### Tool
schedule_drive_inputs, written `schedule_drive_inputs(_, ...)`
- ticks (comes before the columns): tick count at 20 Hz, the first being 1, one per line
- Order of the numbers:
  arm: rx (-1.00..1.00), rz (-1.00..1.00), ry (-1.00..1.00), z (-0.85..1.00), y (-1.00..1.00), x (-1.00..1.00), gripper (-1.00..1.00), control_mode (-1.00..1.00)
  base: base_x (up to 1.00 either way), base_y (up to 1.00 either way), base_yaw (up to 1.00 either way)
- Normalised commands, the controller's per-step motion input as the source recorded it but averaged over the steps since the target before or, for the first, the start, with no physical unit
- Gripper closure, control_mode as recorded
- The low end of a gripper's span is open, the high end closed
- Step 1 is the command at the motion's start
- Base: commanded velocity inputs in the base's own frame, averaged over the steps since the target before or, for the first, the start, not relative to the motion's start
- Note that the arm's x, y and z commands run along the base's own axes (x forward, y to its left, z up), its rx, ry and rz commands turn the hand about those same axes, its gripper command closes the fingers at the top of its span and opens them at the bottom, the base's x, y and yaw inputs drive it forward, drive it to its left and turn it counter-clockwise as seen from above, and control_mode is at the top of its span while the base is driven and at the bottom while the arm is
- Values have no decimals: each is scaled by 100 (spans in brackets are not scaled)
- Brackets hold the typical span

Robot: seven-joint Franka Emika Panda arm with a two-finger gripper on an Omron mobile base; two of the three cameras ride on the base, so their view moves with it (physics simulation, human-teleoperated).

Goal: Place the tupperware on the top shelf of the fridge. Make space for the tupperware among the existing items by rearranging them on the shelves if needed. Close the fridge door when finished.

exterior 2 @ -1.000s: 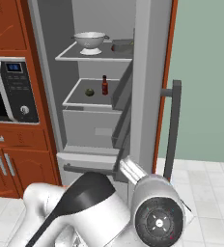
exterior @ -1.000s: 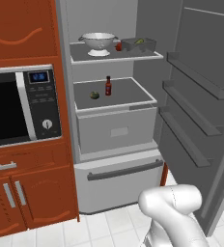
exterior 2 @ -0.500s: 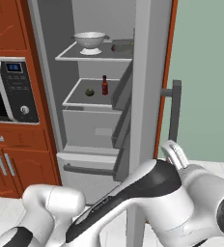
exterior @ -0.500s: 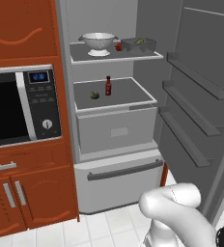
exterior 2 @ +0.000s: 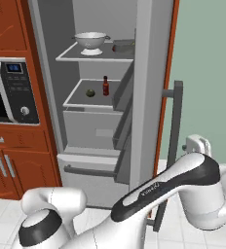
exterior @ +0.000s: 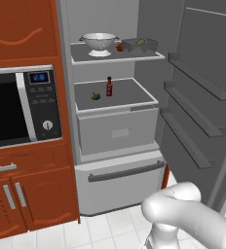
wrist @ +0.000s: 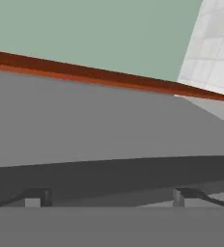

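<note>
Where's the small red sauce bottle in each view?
Left base view: red sauce bottle upright on the second shelf, upper centre, right of the greenish fruit.
Right base view: same shelf, upper centre-left.
Hand view: not there.
Shared landmark: white colander on the top shelf.

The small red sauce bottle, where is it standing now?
The small red sauce bottle stands upright on the second shelf of the open fridge, just right of the greenish round fruit, below the white colander.
</note>
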Motion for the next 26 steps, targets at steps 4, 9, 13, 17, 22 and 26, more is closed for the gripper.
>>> schedule_drive_inputs(4,27,0,0,-60,-32,46,-100,-100,0,0,0)
schedule_drive_inputs(9,23,3,0,-56,-8,46,-100,-100,0,0,0)
schedule_drive_inputs(13,13,13,0,-64,20,47,-100,-100,0,0,0)
schedule_drive_inputs(17,8,18,0,-59,54,37,-100,-100,0,0,0)
schedule_drive_inputs(22,4,20,-2,-44,81,19,-100,-100,0,0,0)
schedule_drive_inputs(26,0,21,-5,-34,99,11,-100,-100,0,0,0)
